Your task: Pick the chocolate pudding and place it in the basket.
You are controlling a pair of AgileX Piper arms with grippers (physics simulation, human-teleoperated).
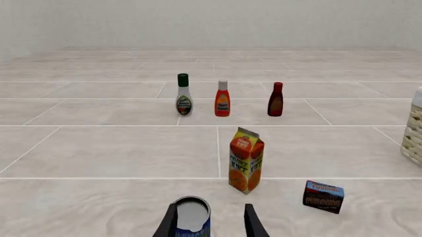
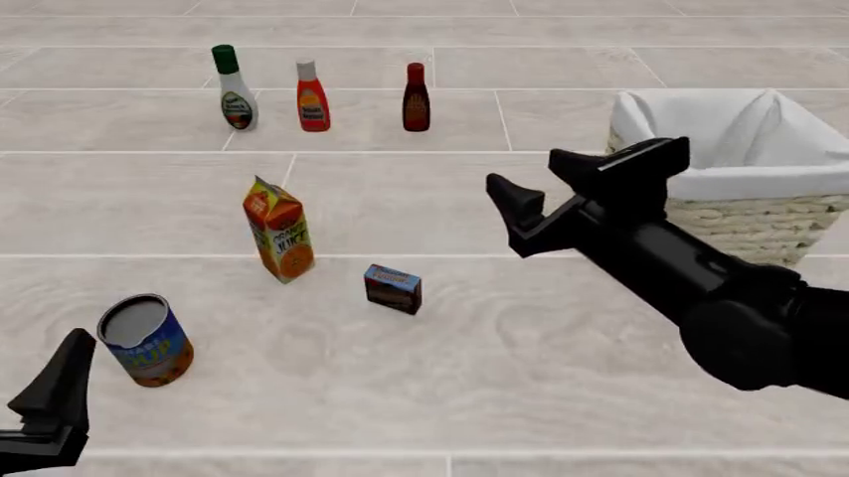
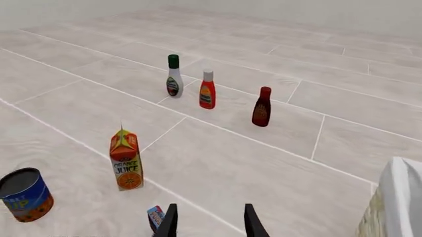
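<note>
Here the chocolate pudding (image 2: 393,288) sits just right of the juice carton (image 2: 280,230), nothing blocking it; the right gripper (image 2: 558,189) hovers spread beside the basket (image 2: 757,224), while the left gripper (image 1: 211,221) waits, parted.

From my front view, the chocolate pudding (image 2: 393,288) is a small dark brown box with a blue top and a reddish label, resting on the pale tiled surface (image 2: 531,378) near the middle, turned at an angle to the tile lines. It stands free, with nothing touching it. I also see it in the left wrist view (image 1: 323,196), where it looks slightly tilted, and only partly at the edge of the right wrist view (image 3: 155,217). The basket (image 2: 743,214) is a large square pale-straw wicker one with a white cloth lining folded over its rim, sitting upright far to the right, well apart from the pudding.
</note>
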